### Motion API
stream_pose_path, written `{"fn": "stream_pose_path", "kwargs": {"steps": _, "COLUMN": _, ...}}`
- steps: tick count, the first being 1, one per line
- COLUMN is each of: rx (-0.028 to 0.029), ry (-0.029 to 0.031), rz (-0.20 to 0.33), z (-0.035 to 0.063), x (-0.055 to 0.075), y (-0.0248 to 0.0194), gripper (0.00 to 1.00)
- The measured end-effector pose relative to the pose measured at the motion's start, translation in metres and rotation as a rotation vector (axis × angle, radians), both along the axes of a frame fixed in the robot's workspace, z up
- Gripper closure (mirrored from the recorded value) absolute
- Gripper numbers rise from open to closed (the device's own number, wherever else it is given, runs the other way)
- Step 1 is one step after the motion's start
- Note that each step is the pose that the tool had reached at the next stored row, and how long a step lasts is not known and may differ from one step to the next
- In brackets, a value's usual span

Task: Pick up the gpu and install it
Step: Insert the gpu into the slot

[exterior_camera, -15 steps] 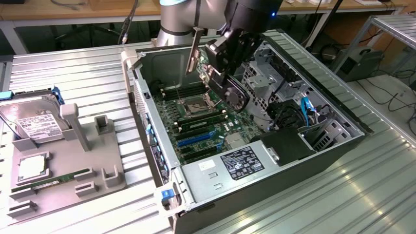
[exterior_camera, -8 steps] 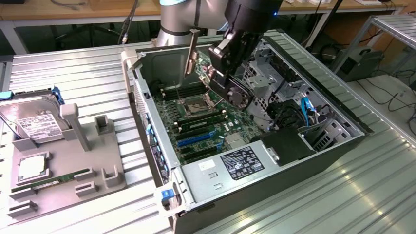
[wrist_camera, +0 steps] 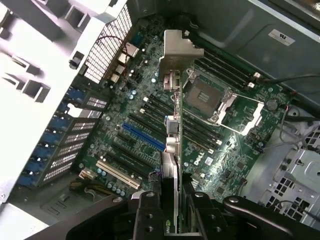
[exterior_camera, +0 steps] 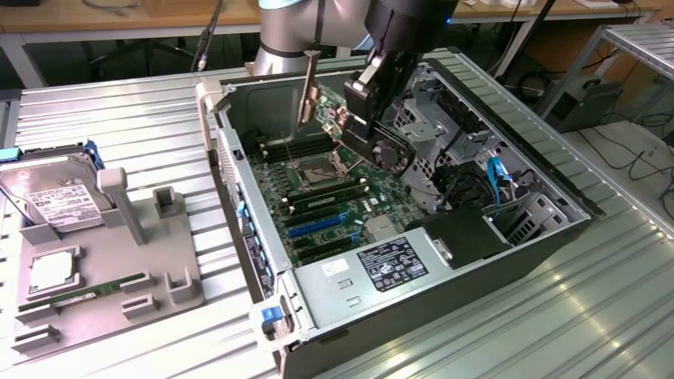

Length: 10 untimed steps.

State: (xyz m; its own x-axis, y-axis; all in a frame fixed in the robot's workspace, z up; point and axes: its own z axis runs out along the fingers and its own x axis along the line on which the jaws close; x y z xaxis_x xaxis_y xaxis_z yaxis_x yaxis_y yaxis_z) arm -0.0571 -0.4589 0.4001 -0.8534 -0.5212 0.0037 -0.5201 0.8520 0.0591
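Note:
My gripper [exterior_camera: 353, 118] is shut on the gpu [exterior_camera: 335, 120] and holds it edge-down above the motherboard [exterior_camera: 348, 201] inside the open computer case [exterior_camera: 474, 237]. The gpu's silver end bracket [exterior_camera: 308, 87] points up, toward the case's rear wall. In the wrist view the gpu [wrist_camera: 176, 100] runs away from my gripper [wrist_camera: 172, 212], its bracket end farthest out, and it hangs over the board between the CPU socket [wrist_camera: 210, 97] and the blue expansion slot [wrist_camera: 142, 136]. The fingers [wrist_camera: 147, 217] clamp the card's black body on both sides. The card stands clear of the slots.
A grey fixture tray [exterior_camera: 158, 260] at the exterior view's left holds a silver hard drive [exterior_camera: 53, 193] and a green memory stick [exterior_camera: 84, 290]. The case holds a power supply [exterior_camera: 390, 264], drive cages [exterior_camera: 443, 126] and blue cables [exterior_camera: 495, 178]. The table is ribbed metal.

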Motion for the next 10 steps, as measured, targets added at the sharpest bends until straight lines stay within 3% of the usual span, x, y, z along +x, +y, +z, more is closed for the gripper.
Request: {"fn": "stream_pose_path", "kwargs": {"steps": 10, "rx": 0.0052, "ry": -0.0283, "rz": 0.144, "z": -0.0002, "x": 0.0000, "y": 0.0000, "gripper": 0.74}}
